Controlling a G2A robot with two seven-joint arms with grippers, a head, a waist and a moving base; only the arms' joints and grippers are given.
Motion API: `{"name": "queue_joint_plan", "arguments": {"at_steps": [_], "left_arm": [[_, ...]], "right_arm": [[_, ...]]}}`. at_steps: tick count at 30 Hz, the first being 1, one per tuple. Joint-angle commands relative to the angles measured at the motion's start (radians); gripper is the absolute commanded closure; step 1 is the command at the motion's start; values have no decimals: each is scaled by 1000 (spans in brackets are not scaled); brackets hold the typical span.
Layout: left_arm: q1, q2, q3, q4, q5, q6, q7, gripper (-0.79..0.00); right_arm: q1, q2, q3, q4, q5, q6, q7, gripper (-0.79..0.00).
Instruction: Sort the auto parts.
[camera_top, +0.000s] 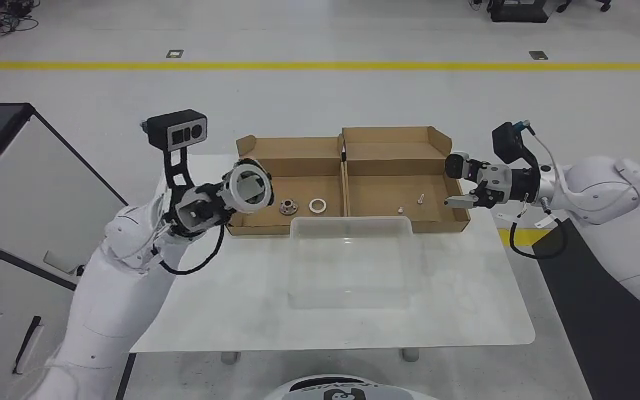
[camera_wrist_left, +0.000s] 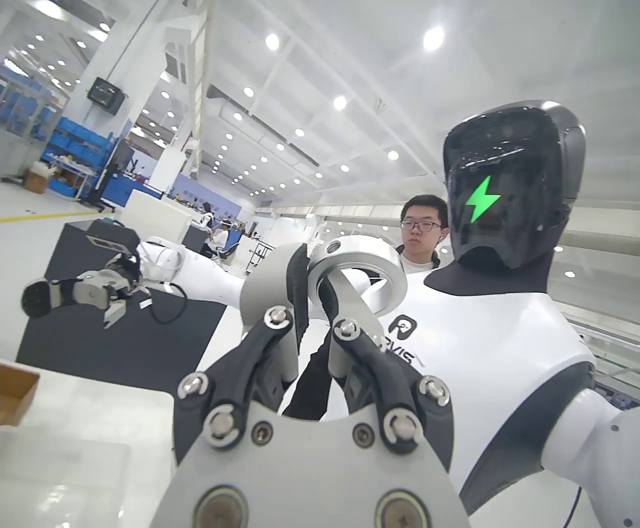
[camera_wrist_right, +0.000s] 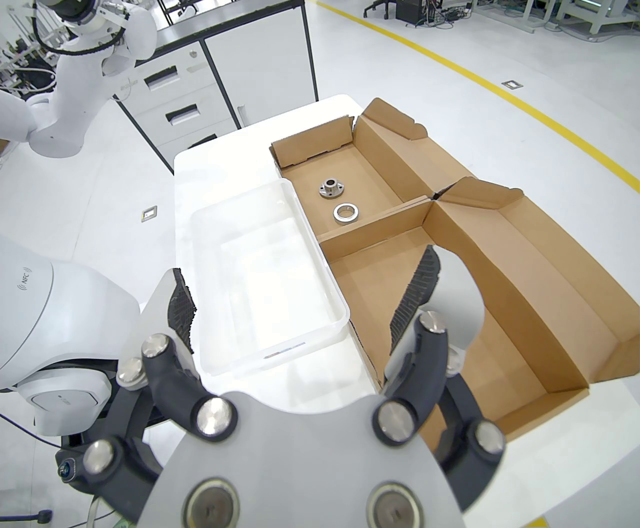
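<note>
Grips a metal ring (camera_wrist_left: 372, 260) in the upturned left gripper (camera_wrist_left: 312, 282), apparently by its wall; holds the right gripper (camera_wrist_right: 305, 272) spread wide, angled downward.

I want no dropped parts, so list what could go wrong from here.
1. The left gripper pinches the big metal ring at one spot on its rim; it may swivel or slip out.
2. In the top view the ring hangs over the cardboard box's end wall; released there, it could clip the wall and miss.
3. Dropped further in, it might strike the flanged part lying there.
</note>
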Motion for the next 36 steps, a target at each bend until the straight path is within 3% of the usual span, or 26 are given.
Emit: {"name": "queue_joint_plan", "arguments": {"at_steps": [1,6,14,23,29,36], "left_arm": [[-39,-6,24,25,44,26,30,0],[-197,-27,110,115,157,97,46,0],[-434,-55,257,354,416,139,-113,0],[-529,-68,355,510,620,147,-240,0],[-580,-86,401,589,667,132,-198,0],[-700,-123,492,762,815,89,-179,0]], "right_arm": [[0,0,0,0,0,0,0,-785],[0,0,0,0,0,0,0,-785],[0,0,0,0,0,0,0,-785],[0,0,0,0,0,0,0,-785],[0,0,0,0,0,0,0,-785],[0,0,0,0,0,0,0,-785]]}}
